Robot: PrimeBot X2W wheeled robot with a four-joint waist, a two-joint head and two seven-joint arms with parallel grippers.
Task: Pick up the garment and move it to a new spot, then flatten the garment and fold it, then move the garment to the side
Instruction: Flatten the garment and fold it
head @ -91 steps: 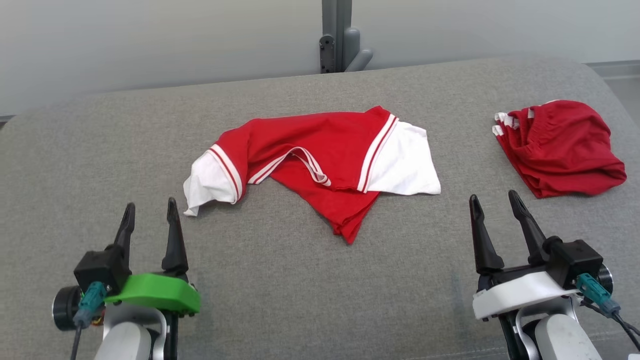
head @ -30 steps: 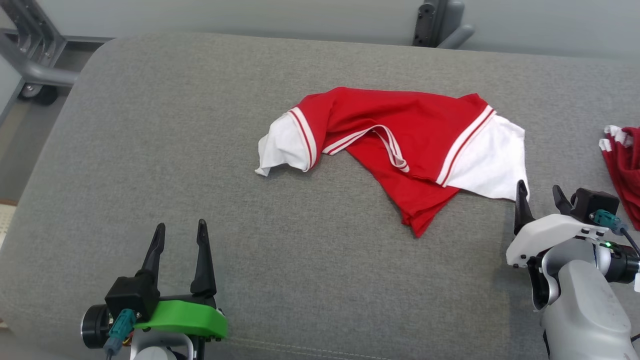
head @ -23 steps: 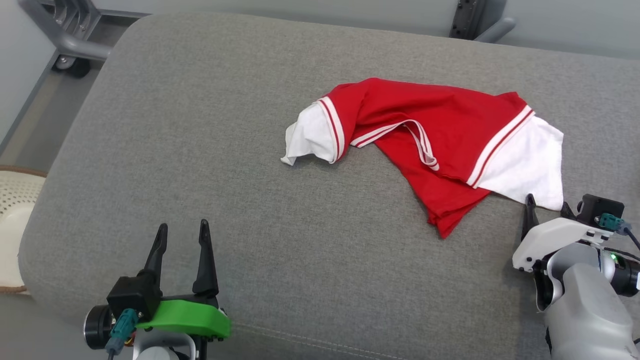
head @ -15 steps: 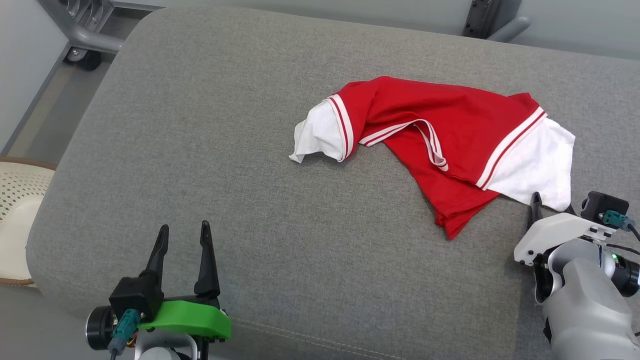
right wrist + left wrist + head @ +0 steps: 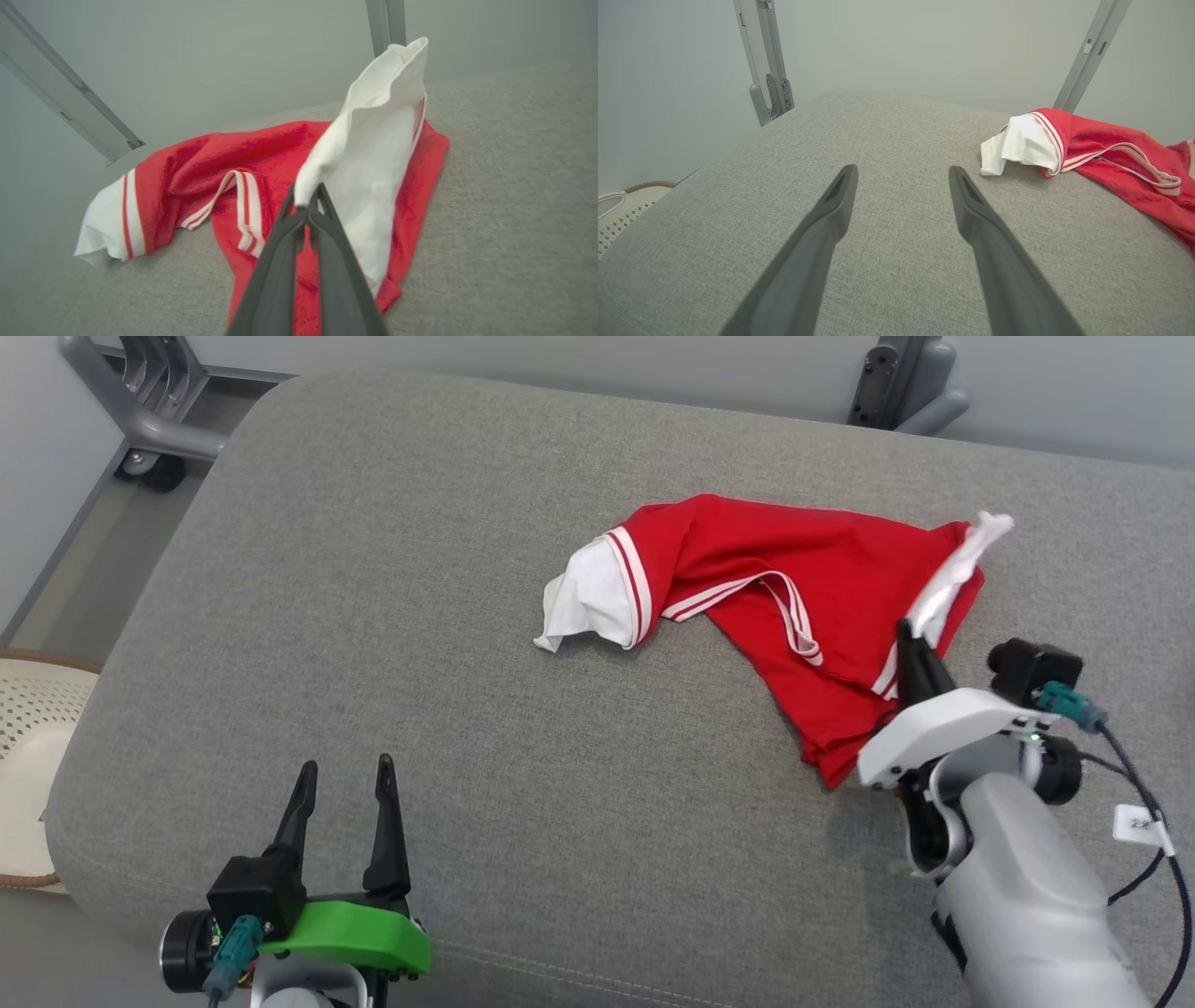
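One grey padded bench (image 5: 420,644) carries one crumpled red garment (image 5: 794,569) with white sleeves and striped trim, right of centre. The right gripper (image 5: 910,639) has its jaws clamped on the garment, holding a white sleeve raised. The left gripper (image 5: 344,779), near left, has its jaws apart.

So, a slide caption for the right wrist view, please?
Right pincer shut on the white sleeve of the red garment, over grey cushion.

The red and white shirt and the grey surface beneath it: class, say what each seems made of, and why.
Red and white shirt: soft matte knit, likely cotton jersey; it drapes and creases limply from the right claw. Grey surface: matte woven upholstery cloth, probably over padding; coarse flecked weave, stitched seam.
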